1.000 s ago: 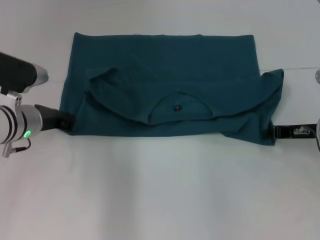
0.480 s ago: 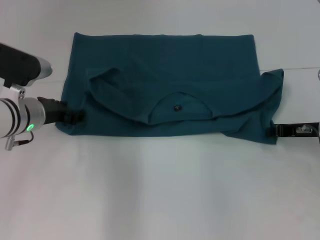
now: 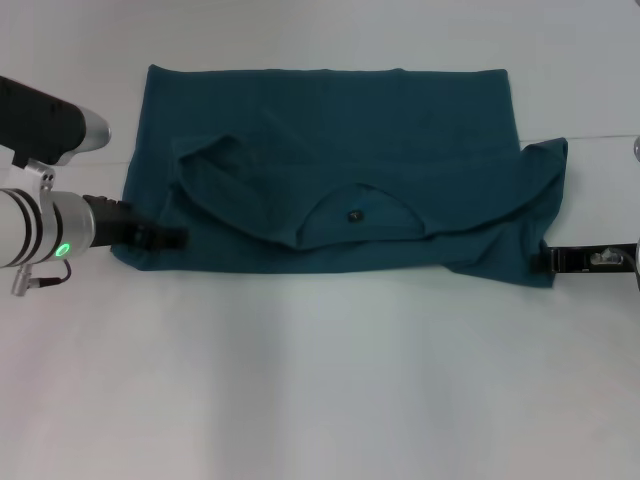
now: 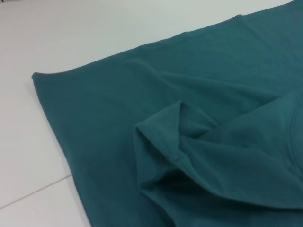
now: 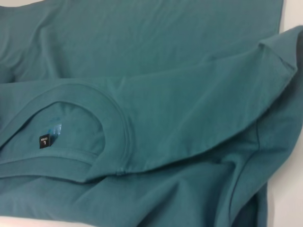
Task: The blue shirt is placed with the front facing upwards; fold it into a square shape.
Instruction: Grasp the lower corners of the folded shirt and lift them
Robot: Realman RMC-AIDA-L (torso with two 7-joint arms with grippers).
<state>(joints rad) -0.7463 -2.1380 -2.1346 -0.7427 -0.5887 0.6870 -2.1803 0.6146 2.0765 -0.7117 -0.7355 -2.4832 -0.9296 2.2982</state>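
Note:
The blue shirt lies on the white table, folded over so the round neckline with its small dark tag faces up near the front edge. A sleeve sticks out at the right. My left gripper reaches in from the left, low over the shirt's near left corner. The left wrist view shows a rumpled sleeve fold of the shirt close by. My right gripper sits at the shirt's near right corner, touching the hem. The right wrist view looks across the shirt and its collar.
The white table stretches bare in front of the shirt. A thin seam line runs across the table at the right. My left arm's silver wrist hangs over the table's left side.
My left gripper has slid to the right, from the shirt's left edge onto the cloth. The right gripper has stayed almost in place at the right corner.

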